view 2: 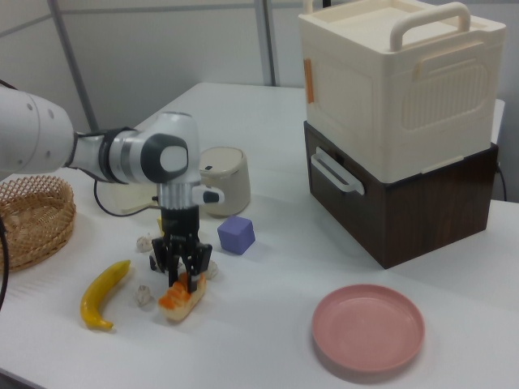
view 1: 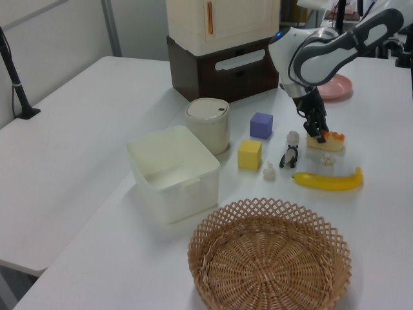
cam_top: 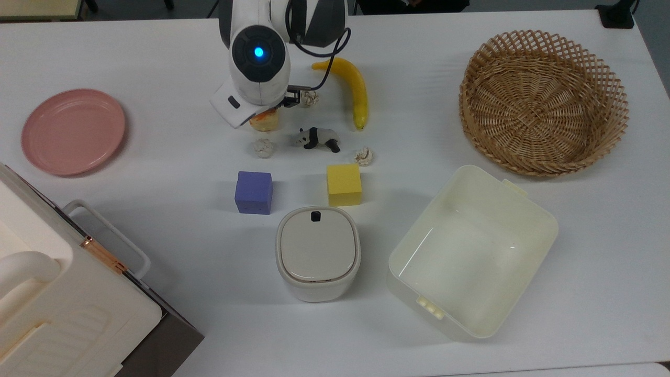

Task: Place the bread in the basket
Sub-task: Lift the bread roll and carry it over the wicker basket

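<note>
The bread (cam_top: 265, 121), a pale-tan loaf with orange bumps, lies on the white table at the back, half under the robot's hand in the top view. It also shows as the bread (view 1: 327, 140) and the bread (view 2: 182, 301). My gripper (view 2: 183, 278) points down at a slant over one end of the loaf, open, one finger on each side of it and the tips low by its orange top. In the left view the gripper (view 1: 318, 134) stands at the loaf's left end. The wicker basket (cam_top: 472, 107) sits empty at the top view's far right, and shows again as the basket (view 1: 271, 206).
A yellow banana (cam_top: 355, 89), a toy panda (cam_top: 316, 139) and small shell-like figures (cam_top: 264, 148) lie close around the bread. Nearer are a purple cube (cam_top: 254, 192), a yellow cube (cam_top: 344, 184), a lidded pot (cam_top: 317, 253) and a cream tub (cam_top: 528, 201). A pink plate (cam_top: 73, 131) sits on the top view's left.
</note>
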Controlling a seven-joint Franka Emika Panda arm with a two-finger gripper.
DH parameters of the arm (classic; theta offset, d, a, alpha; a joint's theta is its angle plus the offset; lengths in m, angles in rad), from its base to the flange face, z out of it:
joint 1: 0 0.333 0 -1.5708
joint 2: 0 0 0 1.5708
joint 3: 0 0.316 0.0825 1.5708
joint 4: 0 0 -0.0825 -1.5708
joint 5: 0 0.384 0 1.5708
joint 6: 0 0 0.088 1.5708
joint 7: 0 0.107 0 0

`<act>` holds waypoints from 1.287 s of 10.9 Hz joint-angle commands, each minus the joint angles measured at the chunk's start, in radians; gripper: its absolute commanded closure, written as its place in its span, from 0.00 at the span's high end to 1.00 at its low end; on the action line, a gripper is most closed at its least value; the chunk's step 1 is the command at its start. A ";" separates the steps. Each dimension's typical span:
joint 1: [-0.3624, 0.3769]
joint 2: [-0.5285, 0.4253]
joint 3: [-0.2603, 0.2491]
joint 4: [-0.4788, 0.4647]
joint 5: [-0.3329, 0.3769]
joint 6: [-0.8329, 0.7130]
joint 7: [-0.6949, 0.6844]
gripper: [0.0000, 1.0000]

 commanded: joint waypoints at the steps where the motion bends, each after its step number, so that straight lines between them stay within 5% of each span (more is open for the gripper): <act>1: 0.038 -0.091 0.014 0.100 -0.006 -0.155 0.007 0.49; 7: 0.342 -0.079 0.018 0.283 0.004 -0.142 0.214 0.48; 12: 0.654 -0.064 0.017 0.309 -0.004 0.104 0.525 0.48; 14: 0.726 -0.062 0.018 0.309 -0.001 0.151 0.570 0.48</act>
